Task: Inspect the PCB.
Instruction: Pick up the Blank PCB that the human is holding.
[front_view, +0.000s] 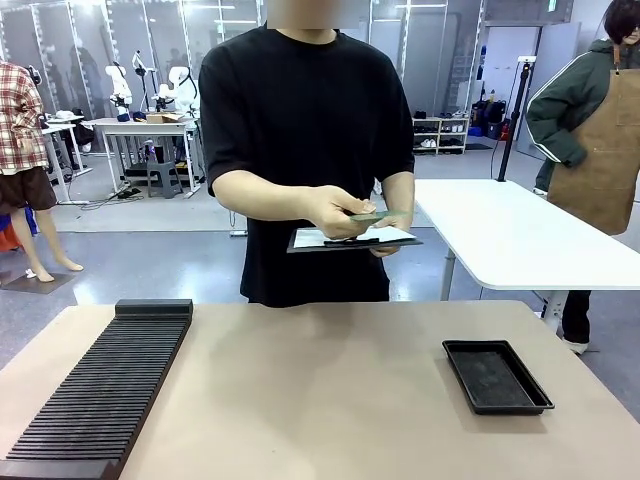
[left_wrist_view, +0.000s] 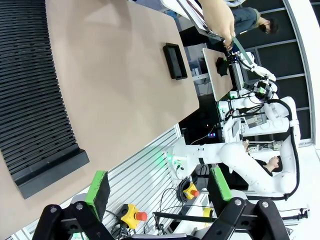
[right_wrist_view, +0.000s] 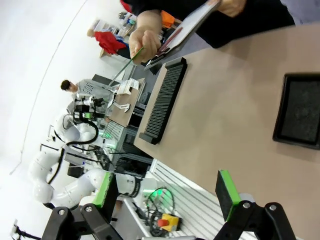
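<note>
The left gripper (left_wrist_view: 159, 187) stands wide, its black fingers tipped with green pads (left_wrist_view: 98, 192) set well apart and nothing between them. On the left of the smooth, pale tan bench (front_view: 320, 410) lies a long black rack (front_view: 100, 395). It is matte and ribbed with close rows of narrow slots, with a raised block at its far end.

Past the far edge of the bench, at the middle, stands a person in a black short-sleeved top. One hand (front_view: 335, 210) pinches the PCB (front_view: 378, 215), a thin flat green board seen almost edge-on, so little of its face shows. It is held in the air just above a dark clipboard (front_view: 300, 246) with a sheet of white paper (front_view: 322, 237), which the other hand (front_view: 398, 222) holds up from beneath. A dark stroke on the sheet may be a pen, and any print there is too small to read.

Toward the right of the bench lies a shallow black rectangular tray (front_view: 497, 377) with a raised rim, rounded corners and a dull, faintly mottled floor. The right gripper (right_wrist_view: 165, 192) is likewise spread wide and holds nothing.
</note>
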